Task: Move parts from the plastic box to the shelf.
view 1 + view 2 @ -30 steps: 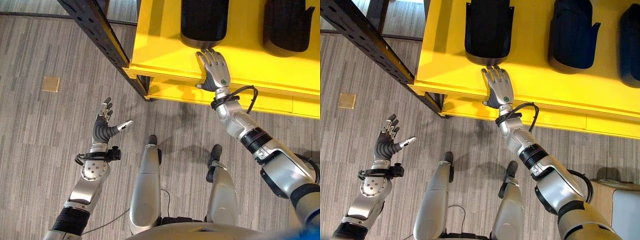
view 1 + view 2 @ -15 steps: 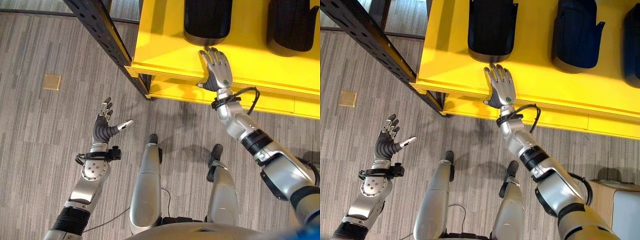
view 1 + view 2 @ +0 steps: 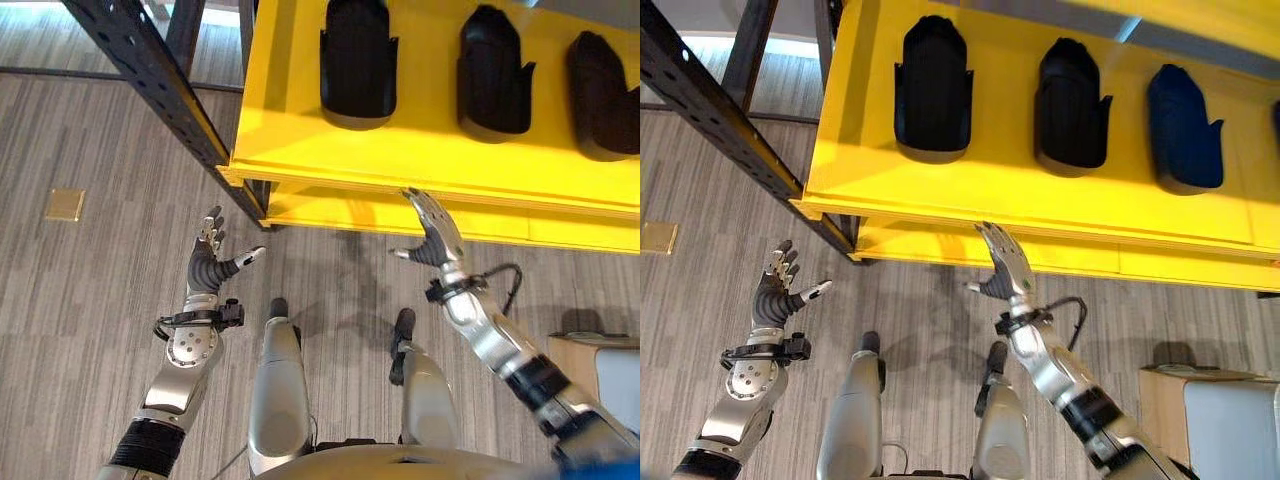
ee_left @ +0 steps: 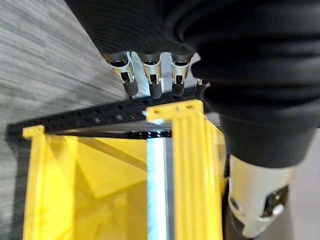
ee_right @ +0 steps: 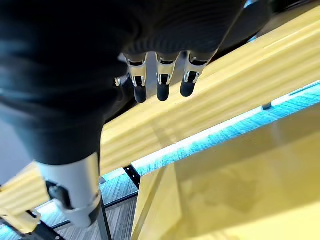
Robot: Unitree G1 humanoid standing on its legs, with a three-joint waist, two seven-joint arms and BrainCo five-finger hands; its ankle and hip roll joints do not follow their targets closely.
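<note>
A yellow shelf point(image 3: 300, 90) stands ahead of the robot, carried on a dark perforated metal frame point(image 3: 150, 75) whose post slants down to the grey striped floor point(image 3: 80, 330). On the top board at least four dark parts sit in a row, well apart from each other: the left part point(image 3: 357, 62), the middle part point(image 3: 495, 75), the right part point(image 3: 603, 95) and one partly seen beyond it, the first three each rounded at one end with a small tab on its side; in the right eye view the right part point(image 3: 1185, 130) looks dark blue while the first two look black. The right hand point(image 3: 432, 232) is raised in front of the shelf's front edge, below the top board and clear of the parts, its fingers straight and spread with the thumb out to the side, holding nothing. Its own wrist view shows the fingers point(image 5: 160, 82) relaxed and apart from the yellow boards beyond them. The left hand point(image 3: 208, 262) is held up over the floor to the left of the shelf's corner, near the frame post, fingers straight, thumb pointing toward the shelf, also empty; its wrist view shows the dark-tipped fingers point(image 4: 152, 80) extended toward the frame and the yellow corner. A small tan square plate point(image 3: 65, 204) is set in the floor to the far left. At the lower right a pale box point(image 3: 1225, 415) stands beside a cardboard edge.
</note>
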